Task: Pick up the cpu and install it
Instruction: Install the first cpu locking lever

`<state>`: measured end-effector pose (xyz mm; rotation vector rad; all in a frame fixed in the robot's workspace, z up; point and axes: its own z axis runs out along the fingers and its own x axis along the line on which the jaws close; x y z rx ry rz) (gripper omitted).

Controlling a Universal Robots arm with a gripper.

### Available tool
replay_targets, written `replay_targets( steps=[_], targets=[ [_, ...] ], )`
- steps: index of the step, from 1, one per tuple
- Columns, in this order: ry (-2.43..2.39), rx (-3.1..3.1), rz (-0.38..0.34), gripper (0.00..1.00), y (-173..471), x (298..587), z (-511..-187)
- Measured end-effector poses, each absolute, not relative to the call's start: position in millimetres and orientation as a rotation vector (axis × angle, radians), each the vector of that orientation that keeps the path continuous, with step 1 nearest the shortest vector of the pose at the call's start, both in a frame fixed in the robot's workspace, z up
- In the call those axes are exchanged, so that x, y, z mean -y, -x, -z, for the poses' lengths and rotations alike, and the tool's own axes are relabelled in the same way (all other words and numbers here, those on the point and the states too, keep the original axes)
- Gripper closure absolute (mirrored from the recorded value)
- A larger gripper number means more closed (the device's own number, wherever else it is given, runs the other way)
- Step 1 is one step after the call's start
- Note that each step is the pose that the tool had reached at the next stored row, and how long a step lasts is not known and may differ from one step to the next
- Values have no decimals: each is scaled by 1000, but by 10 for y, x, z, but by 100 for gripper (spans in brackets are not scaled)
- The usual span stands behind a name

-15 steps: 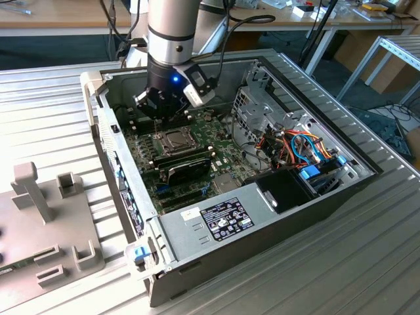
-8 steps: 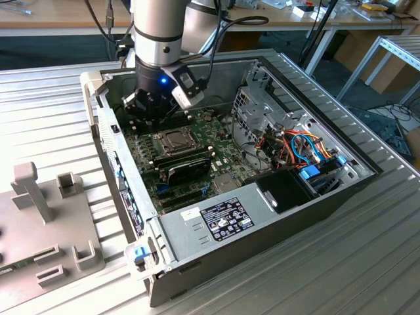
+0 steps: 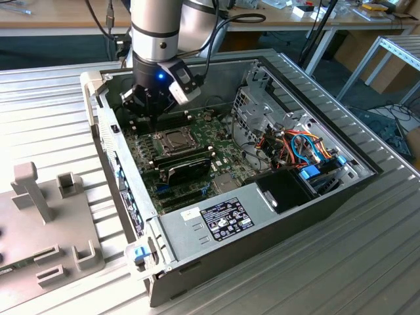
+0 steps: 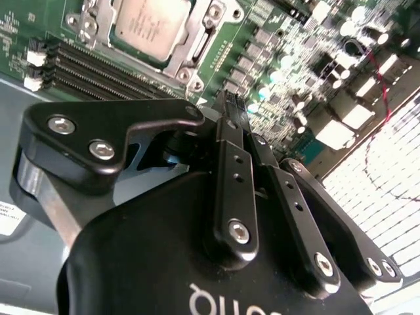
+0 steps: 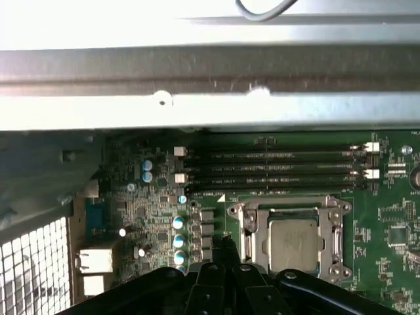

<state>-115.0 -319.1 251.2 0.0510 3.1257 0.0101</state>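
Silver arm (image 3: 154, 33) stands upright in the exterior view, hand (image 3: 149, 115) low inside the case (image 3: 262, 239), beside the socketed cpu (image 3: 174, 139). Second wrist view: hand pressed together, empty. First wrist view: case rim runs near the cpu.

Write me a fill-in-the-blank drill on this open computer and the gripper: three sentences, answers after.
1. The cpu lies in the ___ on the motherboard.
2. The gripper hangs inside the computer case, shut and holding ___.
3. The long memory slots beside the cpu are ___ in colour.
Missing words: socket; nothing; black.
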Motion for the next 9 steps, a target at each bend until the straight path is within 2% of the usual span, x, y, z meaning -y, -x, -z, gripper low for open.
replay_targets(
  steps=[9],
  targets=[
    [-51,-3125,-28,89,1161,3115,-2511]
  ],
)
